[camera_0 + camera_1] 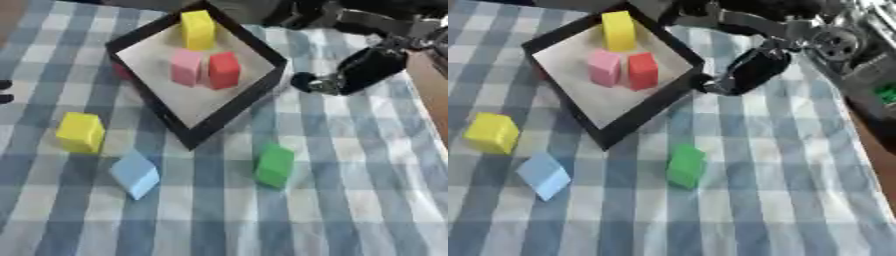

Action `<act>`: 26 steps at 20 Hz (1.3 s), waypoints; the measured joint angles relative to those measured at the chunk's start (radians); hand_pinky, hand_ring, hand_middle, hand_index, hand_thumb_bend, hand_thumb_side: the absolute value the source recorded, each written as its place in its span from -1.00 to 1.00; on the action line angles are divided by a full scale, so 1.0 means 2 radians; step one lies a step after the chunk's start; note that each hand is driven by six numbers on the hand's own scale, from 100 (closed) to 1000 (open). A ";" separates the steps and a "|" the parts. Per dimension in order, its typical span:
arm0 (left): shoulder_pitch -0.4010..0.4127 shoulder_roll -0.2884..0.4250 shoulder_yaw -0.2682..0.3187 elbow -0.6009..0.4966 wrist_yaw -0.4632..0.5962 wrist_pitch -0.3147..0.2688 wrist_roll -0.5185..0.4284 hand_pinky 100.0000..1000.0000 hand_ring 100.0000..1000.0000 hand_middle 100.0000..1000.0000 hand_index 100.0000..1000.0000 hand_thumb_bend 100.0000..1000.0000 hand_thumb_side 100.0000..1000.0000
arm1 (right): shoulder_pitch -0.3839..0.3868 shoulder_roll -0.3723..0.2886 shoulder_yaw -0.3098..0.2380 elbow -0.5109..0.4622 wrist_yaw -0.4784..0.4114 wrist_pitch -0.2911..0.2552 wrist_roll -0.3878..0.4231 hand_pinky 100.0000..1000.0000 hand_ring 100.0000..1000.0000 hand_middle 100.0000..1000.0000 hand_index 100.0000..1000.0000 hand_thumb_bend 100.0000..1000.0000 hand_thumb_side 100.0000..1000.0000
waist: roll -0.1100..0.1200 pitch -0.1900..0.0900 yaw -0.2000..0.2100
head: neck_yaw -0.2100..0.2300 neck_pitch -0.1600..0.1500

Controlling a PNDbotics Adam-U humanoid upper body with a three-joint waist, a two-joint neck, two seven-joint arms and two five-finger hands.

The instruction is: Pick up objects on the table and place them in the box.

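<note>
On the checked desk (367, 200) we see, from the left, a yellow cube (80, 132), a light blue block (135, 174), then the black-walled box (229, 111) holding yellow, pink and red blocks, and a green block (275, 165) in front. Our right hand (360, 71) hovers beside the box's right wall; it is open.

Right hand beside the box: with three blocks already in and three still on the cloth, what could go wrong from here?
1. The right hand hovers well above the box rim; swinging down toward the green block it might clip the wall and shift the box.
2. The pink block and red block stand side by side inside; another drop could knock them over.
3. The light blue block lies askew and far from that hand, so grasping it may be awkward.
</note>
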State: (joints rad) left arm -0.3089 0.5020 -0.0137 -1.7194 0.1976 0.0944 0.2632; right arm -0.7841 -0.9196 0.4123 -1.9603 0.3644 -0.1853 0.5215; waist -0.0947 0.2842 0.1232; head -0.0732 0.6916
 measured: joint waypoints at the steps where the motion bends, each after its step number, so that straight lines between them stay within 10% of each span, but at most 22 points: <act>1: 0.000 0.000 0.000 0.000 0.000 0.000 0.000 0.44 0.45 0.62 0.65 -0.42 0.44 | 0.006 -0.008 0.000 -0.005 -0.007 -0.008 0.006 0.77 0.66 0.51 0.72 -0.46 -0.87 | 0.000 0.000 0.001 | 0.000 0.000; 12: 0.000 0.002 0.000 0.000 -0.001 0.000 0.000 0.44 0.45 0.62 0.65 -0.42 0.44 | 0.054 -0.037 0.004 -0.011 -0.005 -0.078 0.046 0.77 0.68 0.57 0.76 -0.43 -0.91 | 0.000 0.000 0.005 | 0.001 0.000; 26: 0.000 0.002 0.000 0.000 -0.002 0.001 -0.002 0.44 0.45 0.62 0.65 -0.42 0.45 | 0.052 -0.018 0.051 -0.011 0.052 -0.077 0.062 0.76 0.67 0.57 0.76 -0.51 -1.00 | 0.000 0.000 0.008 | 0.003 0.000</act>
State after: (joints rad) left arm -0.3096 0.5064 -0.0146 -1.7194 0.1943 0.0973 0.2602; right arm -0.6801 -0.9553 0.5145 -1.9826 0.4683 -0.3389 0.6458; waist -0.0946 0.2846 0.1394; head -0.0681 0.6920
